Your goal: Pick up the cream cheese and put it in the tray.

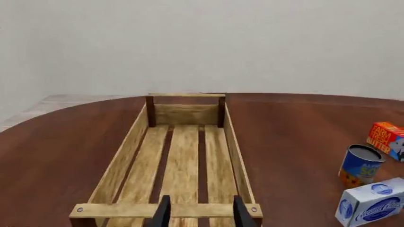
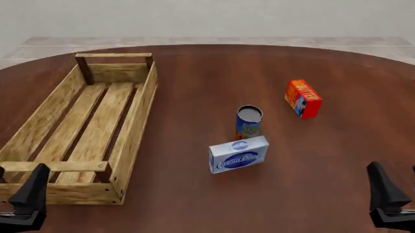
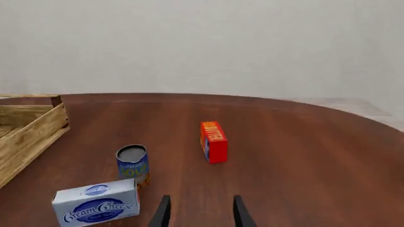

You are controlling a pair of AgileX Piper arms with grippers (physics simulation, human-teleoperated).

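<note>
We find the cream cheese [image 2: 238, 154] standing on its long edge on the table [image 2: 194, 73], logo face toward us, well to the right of the tray [image 2: 135, 121] and just in front of the soup can [image 2: 249, 121], perhaps touching it. We judge it a light, stiff carton with flat, fairly slick faces, likely to tip if nudged. We would close on its two broad faces near the middle, coming from above, keeping clear of the can behind.

Counting: one cream cheese, one tray, one soup can, one butter box [image 2: 302, 98] farther right and behind the can.

The right end effector [image 3: 200, 213] has its fingers parted and holds nothing. So does the left end effector [image 1: 200, 213], poised over the tray's near crossbar.
</note>
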